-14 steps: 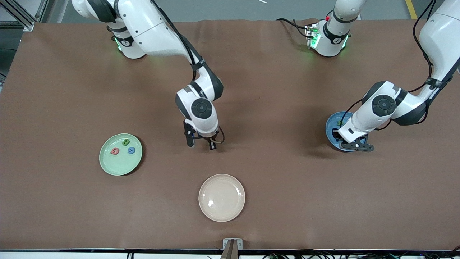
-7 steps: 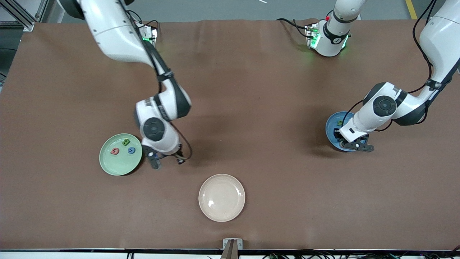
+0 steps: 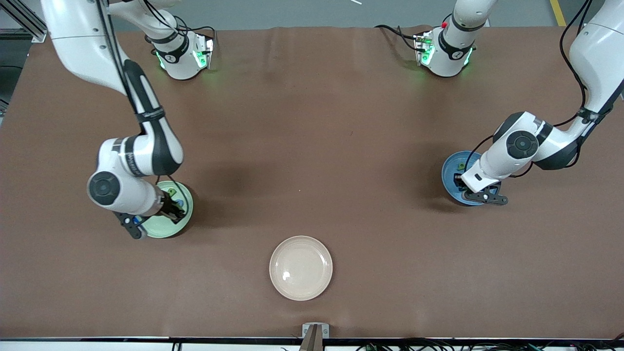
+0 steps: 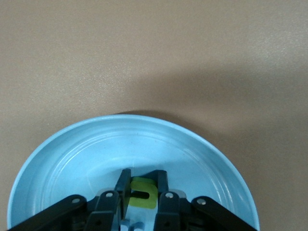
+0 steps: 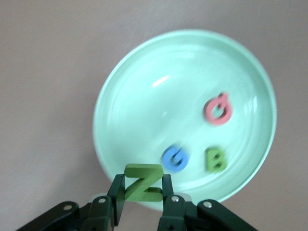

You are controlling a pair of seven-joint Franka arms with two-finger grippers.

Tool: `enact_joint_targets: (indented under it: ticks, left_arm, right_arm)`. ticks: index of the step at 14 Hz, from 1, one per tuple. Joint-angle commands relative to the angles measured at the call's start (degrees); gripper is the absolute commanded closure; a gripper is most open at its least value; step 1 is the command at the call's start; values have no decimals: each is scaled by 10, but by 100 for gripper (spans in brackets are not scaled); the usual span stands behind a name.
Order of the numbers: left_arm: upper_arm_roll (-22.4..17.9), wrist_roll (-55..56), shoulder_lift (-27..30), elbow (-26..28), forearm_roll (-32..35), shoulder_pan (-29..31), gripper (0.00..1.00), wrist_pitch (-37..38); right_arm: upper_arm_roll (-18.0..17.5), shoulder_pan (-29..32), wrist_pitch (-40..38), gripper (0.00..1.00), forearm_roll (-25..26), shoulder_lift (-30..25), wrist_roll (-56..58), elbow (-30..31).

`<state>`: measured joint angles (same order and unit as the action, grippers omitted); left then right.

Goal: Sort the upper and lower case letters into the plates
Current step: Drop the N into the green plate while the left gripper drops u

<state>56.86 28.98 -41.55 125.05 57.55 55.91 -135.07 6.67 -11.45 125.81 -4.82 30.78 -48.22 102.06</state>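
- Now right gripper (image 5: 142, 192) over mint green plate (image 5: 144, 82), pinching green Z (image 5: 141, 183).
- Red letter (image 5: 217, 109) at plate's three o'clock.
- Left gripper (image 4: 143, 192) in blue plate (image 4: 62, 159), clamped on yellow-green letter (image 4: 143, 198).

cream-beige plate (image 3: 301, 267) on brown table (image 3: 341, 122), nearest front camera.

Brown table (image 3: 312, 146) lies wide open between the arms; only the beige plate (image 3: 301, 267) sits near the camera's edge.
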Motion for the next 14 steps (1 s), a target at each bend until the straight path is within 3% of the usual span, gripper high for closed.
enact_joint_targets:
  ticks: [1, 2, 3, 6, 14]
  left_arm:
    - [1, -3, 7, 4, 12, 3, 36, -9]
    - [2, -3, 9, 4, 12, 3, 4, -9]
    - [4, -2, 10, 3, 12, 3, 0, -8]
    - [18, -2, 19, 2, 4, 5, 0, -1]
    - [27, -2, 26, -5, 1, 5, 0, 22]
  right_arm:
    - [-13, 30, 35, 100, 2, -12, 49, 31]
    - [-13, 41, 41, 100, 0, -3, 67, 31]
    - [-13, 48, 50, 99, -1, 6, 80, 31]
    - [-14, 56, 95, 99, -2, 36, 95, 31]
    - [-16, 54, 114, 98, -10, 54, 95, 30]
